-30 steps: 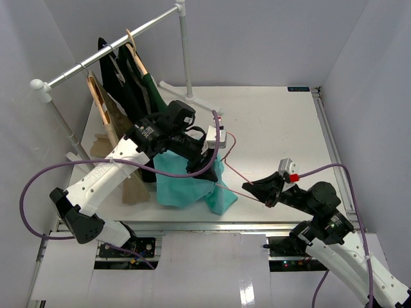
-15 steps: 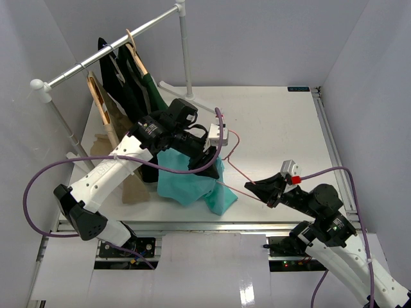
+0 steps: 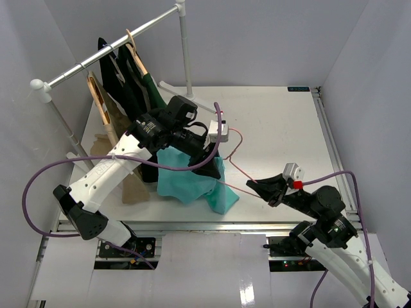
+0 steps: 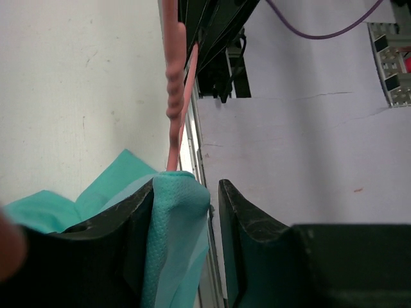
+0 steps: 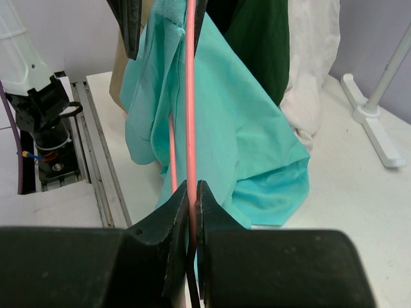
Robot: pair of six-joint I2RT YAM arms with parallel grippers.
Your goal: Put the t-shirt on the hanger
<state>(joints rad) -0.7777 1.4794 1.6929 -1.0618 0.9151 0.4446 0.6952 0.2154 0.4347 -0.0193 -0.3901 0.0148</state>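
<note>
Two arms work over the white table point(image 3: 276, 122) – the left one reaches in from the rail side, the right one from the near right corner. The clothes rail point(image 3: 109, 54) at back left carries a dark green garment point(image 3: 149, 90) and a tan garment point(image 3: 114, 119) on wooden hangers. The t-shirt point(image 3: 189, 183) is bunched and lifted at the near-centre of the table, just beside those garments, its lower folds reaching the surface. The left gripper point(image 3: 215, 168) has a fold of the t-shirt between its fingers – jaws about half apart, fabric filling most of the gap in the left wrist view point(image 4: 176, 218). The hanger point(image 3: 241, 173) runs from the t-shirt across to the right arm, its wire going up into the teal fabric in the right wrist view point(image 5: 191, 96). The right gripper point(image 3: 253, 186) is clamped tight on that wire, fingers nearly touching, wire pinched between them.
</note>
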